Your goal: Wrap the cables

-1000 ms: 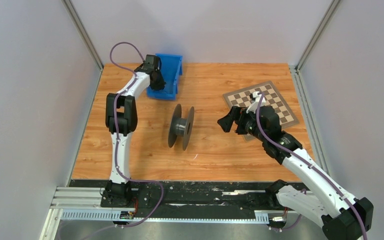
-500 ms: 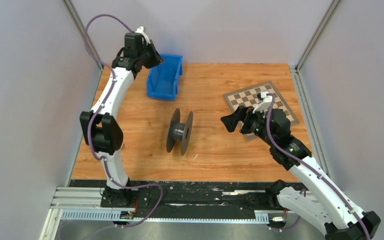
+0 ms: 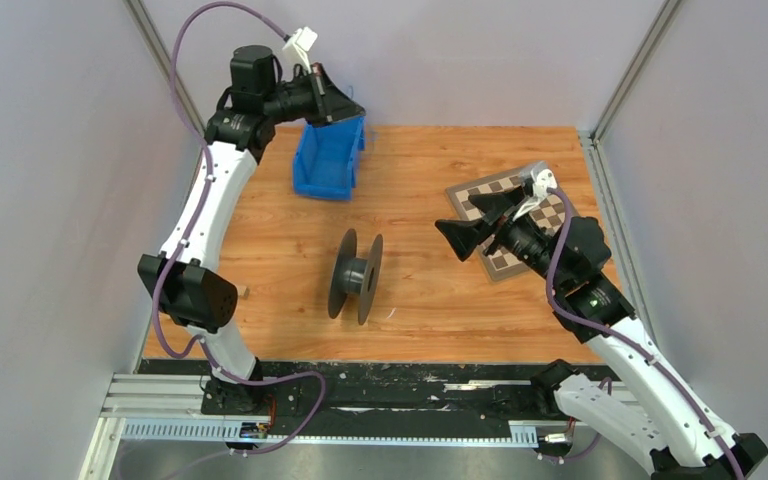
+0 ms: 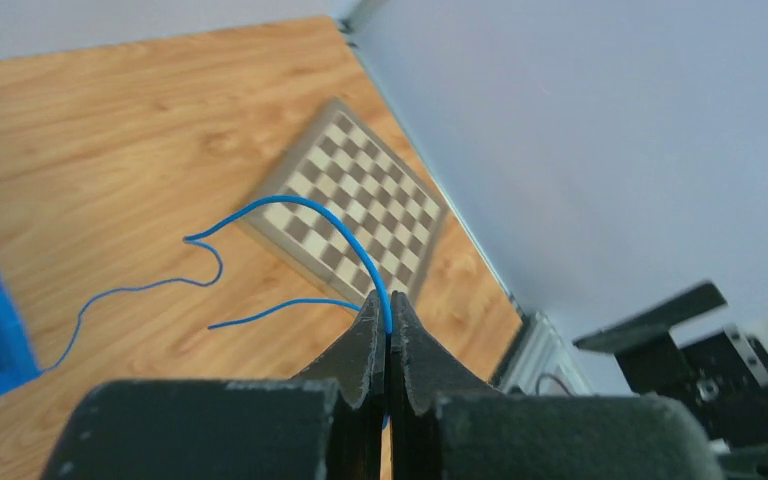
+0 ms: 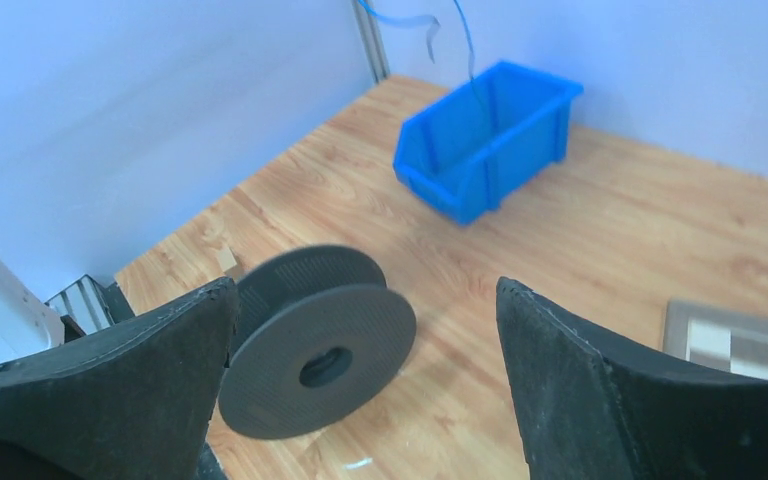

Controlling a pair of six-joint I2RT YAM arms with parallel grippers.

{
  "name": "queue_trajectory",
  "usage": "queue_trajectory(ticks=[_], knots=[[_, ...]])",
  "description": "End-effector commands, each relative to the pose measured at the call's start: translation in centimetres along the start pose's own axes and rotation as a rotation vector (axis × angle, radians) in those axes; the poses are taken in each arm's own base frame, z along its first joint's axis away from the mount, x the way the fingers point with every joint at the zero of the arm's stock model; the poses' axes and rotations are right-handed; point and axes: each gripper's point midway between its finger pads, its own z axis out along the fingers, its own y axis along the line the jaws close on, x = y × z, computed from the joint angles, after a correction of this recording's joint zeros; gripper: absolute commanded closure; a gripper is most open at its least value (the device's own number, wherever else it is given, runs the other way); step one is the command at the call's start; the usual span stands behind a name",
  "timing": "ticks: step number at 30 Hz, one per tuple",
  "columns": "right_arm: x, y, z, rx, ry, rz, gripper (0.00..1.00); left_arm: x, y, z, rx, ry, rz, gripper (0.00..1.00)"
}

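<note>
Left pincer: the left pincer (image 3: 338,100) is closed flat on the cable (image 4: 291,205), which comes out right at its fingertips (image 4: 372,322). It hangs in the air beyond the spool (image 3: 355,278), on that reel's left and far side.
Cable: a thin blue wire that arches out of the closed fingers and curls into loose bends in mid-air. In the right wrist view a strand drops towards the blue bin (image 5: 480,140); whether it touches the bin cannot be told.
Why held high: probably to draw the slack clear of the bin so that an end can be carried to the reel.
Blue bin: it stands behind the spool and to its left, below the left pincer.
Spool: it stands on its rims with the hub bare and no wire on it, so winding has not begun.
Right pincer: the right pincer (image 3: 467,220) is spread wide and holds nothing. It sits just right of the spool and faces it, likely ready to steady the reel.
Checkerboard: the checkerboard (image 3: 501,187) lies flat, to the right of the spool and further back, partly under the right arm.
Surface: the table (image 3: 420,160) is wood-grain and level.
Room: plain pale walls (image 3: 50,200) enclose it on three sides.
</note>
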Motion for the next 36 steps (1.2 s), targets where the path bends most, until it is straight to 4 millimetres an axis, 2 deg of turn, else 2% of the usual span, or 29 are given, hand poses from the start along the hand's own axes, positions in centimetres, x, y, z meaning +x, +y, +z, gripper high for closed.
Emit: queue_trajectory(ticks=[1,4,7,12,14,20,23,26,30,32,36], knots=[[-6.1,3.1,0.2,-0.140,-0.181,-0.151,0.02,2.9,-7.7,-1.3,0.243,0.127,0.129,1.00],[-6.6,3.1,1.0,-0.149,-0.186,-0.160,0.04,4.6,-8.5,-1.2,0.272,0.175,0.103,1.00],[-6.6,3.2,1.6,-0.169,-0.195,-0.213,0.08,5.7,-10.6,-1.6,0.373,0.225,0.072,1.00],[-7.8,3.0,1.3,-0.149,-0.243,-0.262,0.07,7.2,-13.9,-2.1,0.463,0.262,0.122,1.00],[-7.9,2.7,1.2,-0.131,-0.250,-0.261,0.07,8.2,-14.5,-2.4,0.500,0.294,0.151,1.00],[-7.5,0.9,1.6,-0.042,-0.251,-0.251,0.07,11.7,-12.4,-2.7,0.455,0.386,0.150,1.00],[-6.1,-0.7,2.8,0.004,-0.226,-0.285,0.09,13.6,-11.7,-2.7,0.445,0.435,0.177,1.00],[-3.5,-1.6,4.6,-0.002,-0.158,-0.277,0.09,15.3,-11.1,-2.8,0.427,0.482,0.188,1.00],[0.2,-0.8,6.4,-0.114,-0.062,-0.263,0.05,16.8,-10.4,-3.1,0.412,0.529,0.182,1.00],[1.2,-0.6,7.0,-0.150,-0.048,-0.245,0.05,17.4,-10.3,-3.4,0.421,0.541,0.182,1.00],[2.6,-1.2,7.9,-0.143,-0.031,-0.230,0.07,18.2,-10.6,-3.9,0.449,0.557,0.190,1.00]])
